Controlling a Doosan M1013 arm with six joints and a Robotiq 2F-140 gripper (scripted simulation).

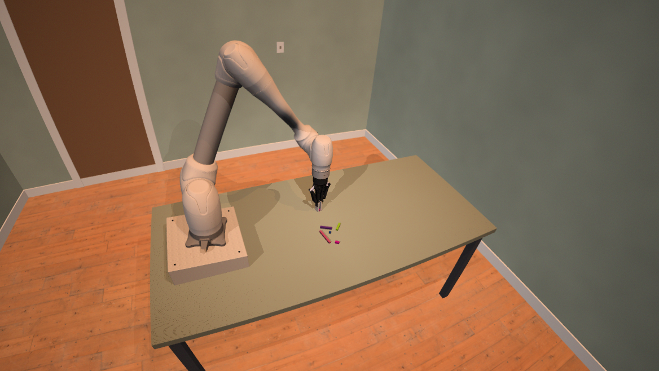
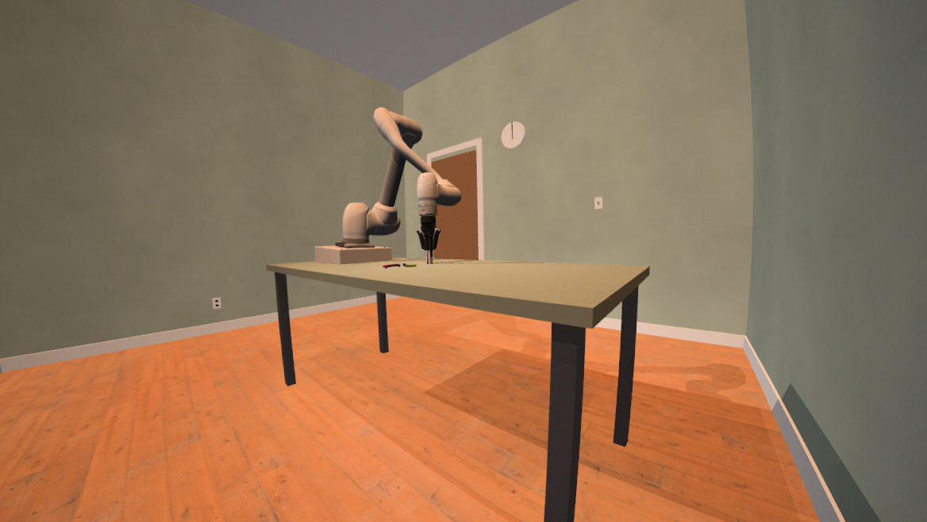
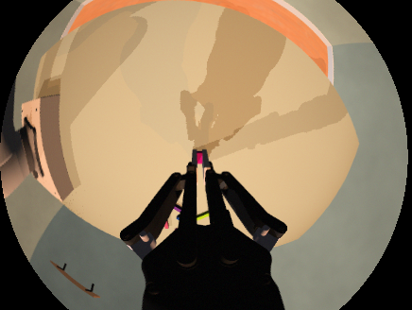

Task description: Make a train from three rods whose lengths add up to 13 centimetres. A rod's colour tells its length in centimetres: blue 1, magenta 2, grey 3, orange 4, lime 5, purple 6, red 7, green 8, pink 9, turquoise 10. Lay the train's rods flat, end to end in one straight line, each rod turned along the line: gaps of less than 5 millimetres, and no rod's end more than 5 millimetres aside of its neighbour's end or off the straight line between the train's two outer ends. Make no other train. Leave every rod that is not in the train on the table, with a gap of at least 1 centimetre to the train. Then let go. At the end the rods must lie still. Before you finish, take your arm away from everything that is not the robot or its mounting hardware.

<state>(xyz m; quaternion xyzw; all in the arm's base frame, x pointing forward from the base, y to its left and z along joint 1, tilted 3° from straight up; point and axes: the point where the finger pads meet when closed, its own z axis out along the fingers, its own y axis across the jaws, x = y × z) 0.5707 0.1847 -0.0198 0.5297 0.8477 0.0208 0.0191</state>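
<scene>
My gripper (image 1: 318,207) (image 2: 429,259) (image 3: 199,156) points down, shut on a magenta rod (image 3: 199,158), with the fingertips low over the table; I cannot tell whether this rod touches the table. In the top view, in front of the gripper, a purple rod (image 1: 325,226) (image 3: 178,208) lies crosswise, with a lime rod (image 1: 338,226) (image 2: 409,265) (image 3: 203,215) at a slant to its right. A small blue rod (image 1: 329,232) lies between them and a long pink rod (image 1: 325,237) (image 3: 166,225). A second magenta rod (image 1: 337,242) lies right of the pink rod's near end. The loose rods lie apart, in no line.
The arm's base stands on a pale block (image 1: 209,267) (image 2: 353,255) at the left of the table (image 1: 391,207) (image 2: 518,282). The loose rods lie between the gripper and the table's front edge in the top view. The arm's shadow falls behind the gripper.
</scene>
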